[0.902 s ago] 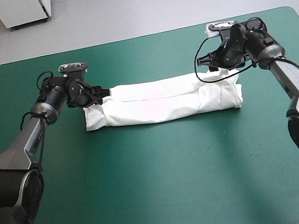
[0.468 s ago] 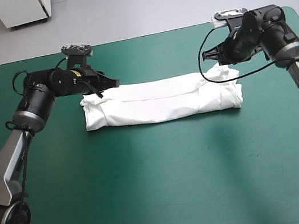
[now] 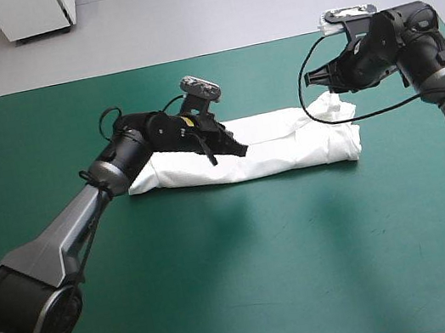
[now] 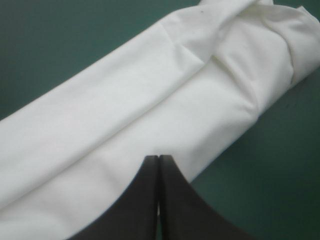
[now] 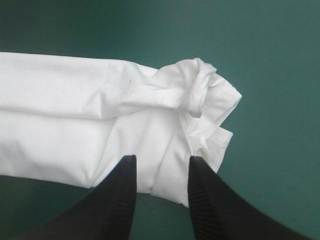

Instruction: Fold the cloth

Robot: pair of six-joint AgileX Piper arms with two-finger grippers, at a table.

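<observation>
T-shirt (image 3: 287,142) in a long folded band on the tabletop's (image 3: 239,258) far half, your left pincer (image 4: 158,160) closed tip to tip above it, your right pincer (image 5: 161,160) narrowly parted over the end nearest the right edge.

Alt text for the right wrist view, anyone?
The right gripper, open, is poised over one end of the T-shirt, a long folded band with a bunched corner. It lies on the teal-green cover.

- In the high view the left gripper (image 3: 239,150) hides the 10 o'clock part of the T-shirt (image 3: 289,151).
- Each wrist view cuts off one end of it.
- From high, the fingers of the right gripper (image 3: 313,81) are too small to separate.
</observation>
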